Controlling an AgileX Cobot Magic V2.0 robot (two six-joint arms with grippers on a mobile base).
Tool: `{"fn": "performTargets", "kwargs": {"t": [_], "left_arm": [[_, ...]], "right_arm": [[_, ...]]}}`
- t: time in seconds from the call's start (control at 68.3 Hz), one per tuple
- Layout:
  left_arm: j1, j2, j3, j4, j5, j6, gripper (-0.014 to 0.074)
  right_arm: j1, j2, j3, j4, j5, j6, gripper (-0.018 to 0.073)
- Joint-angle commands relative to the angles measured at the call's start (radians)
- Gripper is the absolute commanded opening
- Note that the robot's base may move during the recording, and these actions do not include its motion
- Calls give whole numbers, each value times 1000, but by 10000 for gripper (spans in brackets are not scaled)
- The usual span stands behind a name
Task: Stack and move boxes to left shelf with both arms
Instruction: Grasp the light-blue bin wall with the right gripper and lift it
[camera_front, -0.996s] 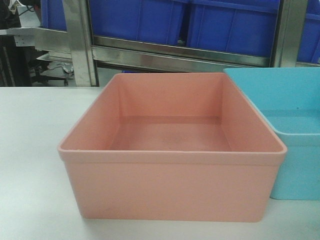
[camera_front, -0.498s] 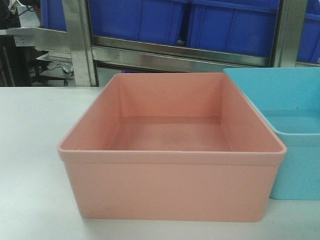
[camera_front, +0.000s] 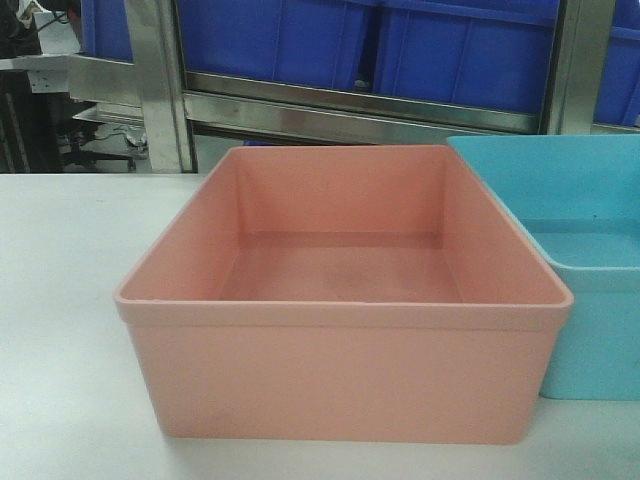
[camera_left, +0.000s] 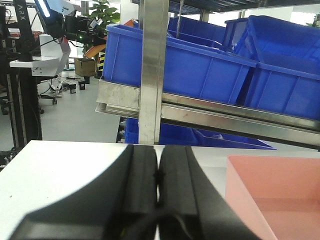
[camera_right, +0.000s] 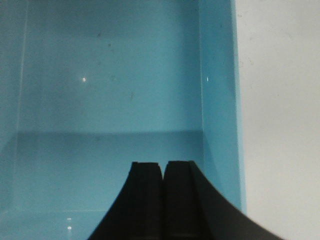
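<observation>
Soft, even overhead light fills the front view. The matte salmon-pink plastic bin (camera_front: 345, 370) casts a faint shadow on the pale surface (camera_front: 60, 300), and glare streaks the brushed-steel rack bar (camera_front: 350, 115). In the wrist views the black left pincer (camera_left: 159, 155) and black right pincer (camera_right: 162, 167) blur, featureless. Tiny glints dot the light sky-blue plastic bin (camera_right: 115, 75).

A plain salmon-pink bin (camera_left: 270, 200) shows to the right of the black left pincer (camera_left: 159, 152), with glossy deep-blue bins (camera_left: 200, 75) and a brushed silver-grey steel rack (camera_left: 152, 75) beyond it. Beneath the black right pincer (camera_right: 162, 166) lies a light sky-blue bin (camera_right: 100, 75), with an off-white tabletop (camera_right: 280, 100) to its right.
</observation>
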Motion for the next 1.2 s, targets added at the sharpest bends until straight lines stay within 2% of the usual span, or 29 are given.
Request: {"fn": "performTargets", "kwargs": {"t": [0.0,0.19,0.249,0.439,0.688,0.732,0.805,0.966,1.025,1.186], "left_arm": [[2,7,-29,-12,-79,2,-12],[2,7,-29,-12,-79,2,-12],[2,7,-29,-12,-79,2,-12],[2,7,-29,-12,-79,2,-12],[2,7,-29,-12,-79,2,-12],[2,7,-29,-12,-79,2,-12],[2,7,-29,-12,-79,2,-12],[2,7,-29,-12,-79,2,-12],[2,7,-29,-12,-79,2,-12],[2,7,-29,-12,-79,2,-12]], "right_arm": [[-39,79,-122,-1,20,-25,126],[-124,270,-327,0,34,-91,427],[-140,320,-372,5,62,-103,483],[-157,474,-470,70,112,-179,498],[-166,591,-479,71,101,-197,497],[-166,603,-479,71,101,-201,483],[-166,621,-479,71,101,-205,386],[-167,625,-482,73,109,-206,32],[-175,614,-491,75,125,-206,66],[-196,553,-518,78,136,-206,48]]}}
